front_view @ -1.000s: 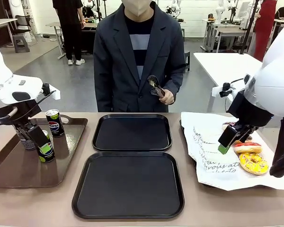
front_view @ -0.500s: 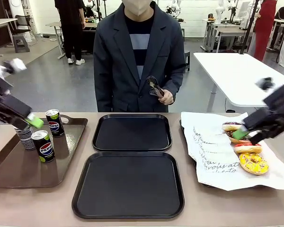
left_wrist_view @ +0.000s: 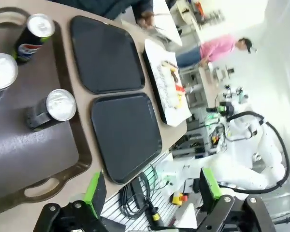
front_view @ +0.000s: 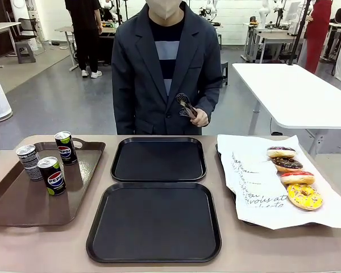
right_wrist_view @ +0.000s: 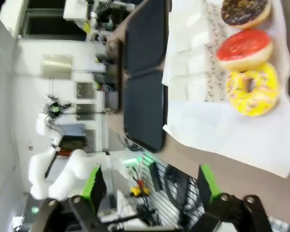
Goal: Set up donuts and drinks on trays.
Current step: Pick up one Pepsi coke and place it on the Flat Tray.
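Cans lie well beyond the left claw, donuts well beyond the right claw, both spread wide.

The near tray and far tray are coloured black, the long tray brown. Two cans are printed black, a third can patterned grey. One donut is sprinkled yellow.

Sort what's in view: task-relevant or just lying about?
Job: near black tray, far black tray, front Pepsi can, rear Pepsi can, grey can, farthest donut, chocolate donut, pink donut, yellow donut.
Lying about: brown tray, paper sheet, tongs.
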